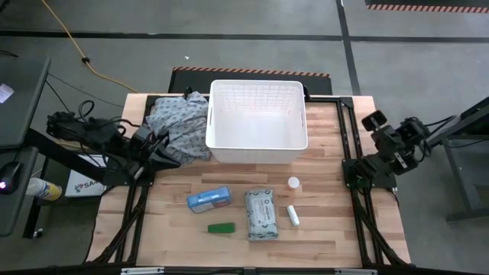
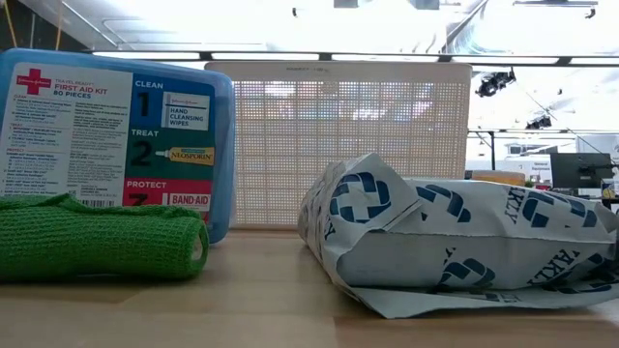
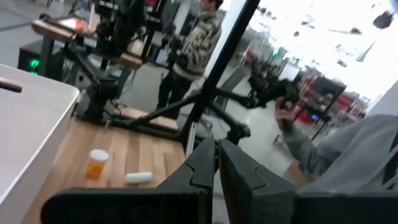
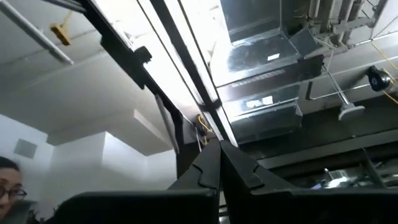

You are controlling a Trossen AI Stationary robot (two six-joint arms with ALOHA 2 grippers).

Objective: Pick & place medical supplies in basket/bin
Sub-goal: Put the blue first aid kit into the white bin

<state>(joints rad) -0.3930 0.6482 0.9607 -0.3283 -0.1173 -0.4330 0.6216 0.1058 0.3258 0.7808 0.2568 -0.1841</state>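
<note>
Supplies near front edge of tabletop [image 1: 321, 153]: green bar [image 1: 221, 228], grey-white soft pack [image 1: 262, 215], blue-white flat packet [image 1: 208, 199], white tube [image 1: 293, 215], orange-capped vial [image 1: 293, 182] | basket [image 1: 257, 114] behind them, nothing seen inside | grey cloth [image 1: 179, 126] touching its left side | left claw [image 3: 217, 163] slightly open, at left edge | right claw [image 4: 220, 163] clenched, at right edge

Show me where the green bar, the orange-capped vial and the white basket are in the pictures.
green bar [image 1: 221, 228]: high view, middle of its top.
orange-capped vial [image 3: 96, 164]: left wrist view, its orange body.
white basket [image 1: 257, 143]: high view, near wall.
</note>
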